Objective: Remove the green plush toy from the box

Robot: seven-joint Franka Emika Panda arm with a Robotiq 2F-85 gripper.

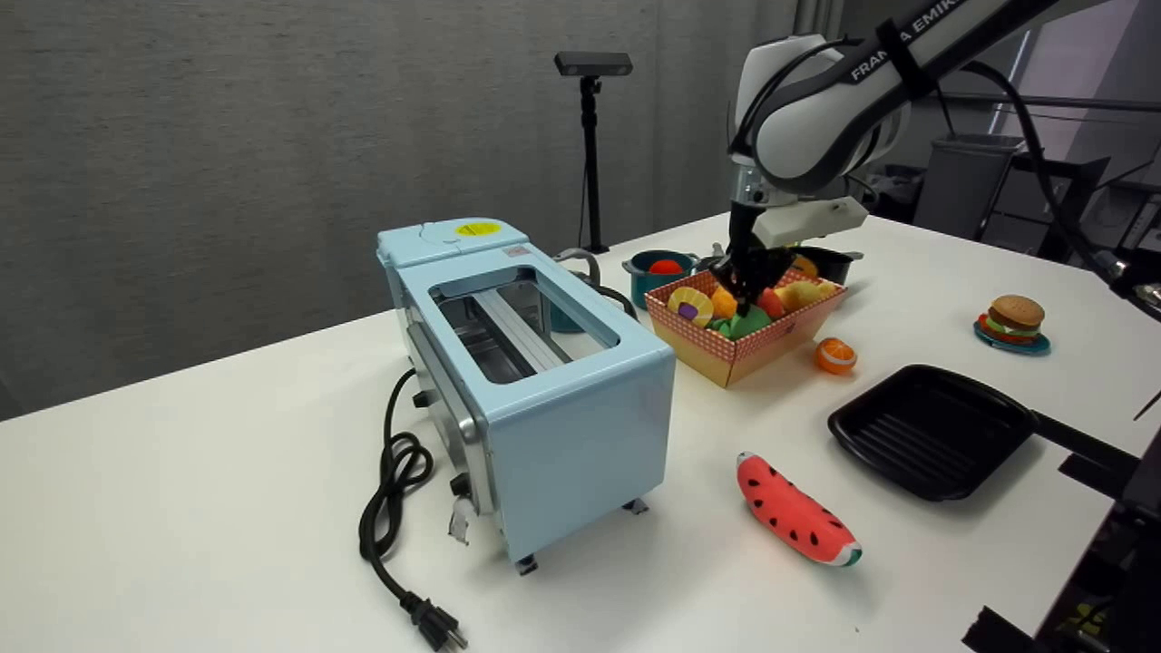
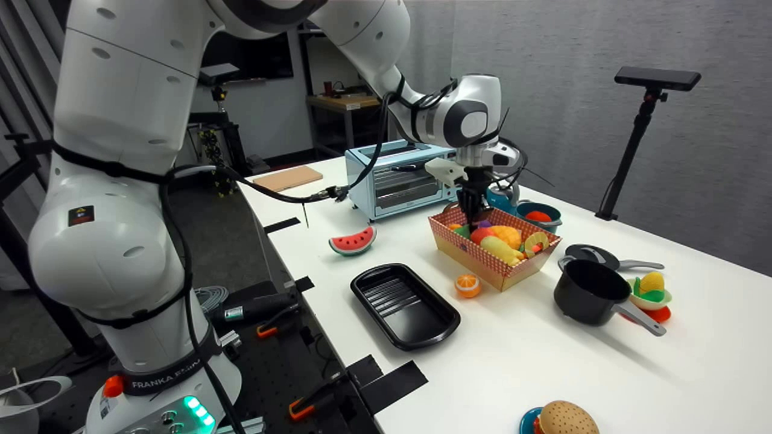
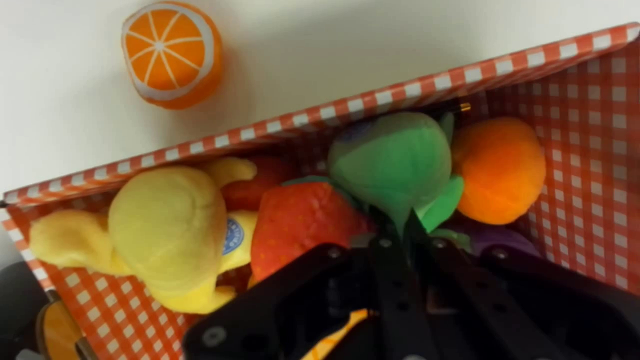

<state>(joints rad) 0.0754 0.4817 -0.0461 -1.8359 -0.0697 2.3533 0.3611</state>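
- Green rounded plush toy (image 3: pixel 392 152) is inside the low rectangular orange-brown box (image 1: pixel 694 346), near one long wall.
- Black two-fingered hand (image 3: pixel 398 222) points downward into the box. Its fingers are almost together, and a narrow point of the green cloth is pinched between the tips.
- Beside the green toy, toward the short wall, is a round orange plush toy (image 3: pixel 502 170). On its other side is a red strawberry-like plush toy (image 3: pixel 305 220), and further along is a yellow plush toy (image 3: pixel 167 227).
- Outside, an orange-slice toy (image 3: pixel 170 50) is just beside the box, on the white worktop (image 2: pixel 512 361).
- Farther away are a black rectangular grill pan (image 2: pixel 404 304), a red watermelon slice with green rim (image 2: pixel 353 242) and a light blue toaster (image 1: pixel 580 444).
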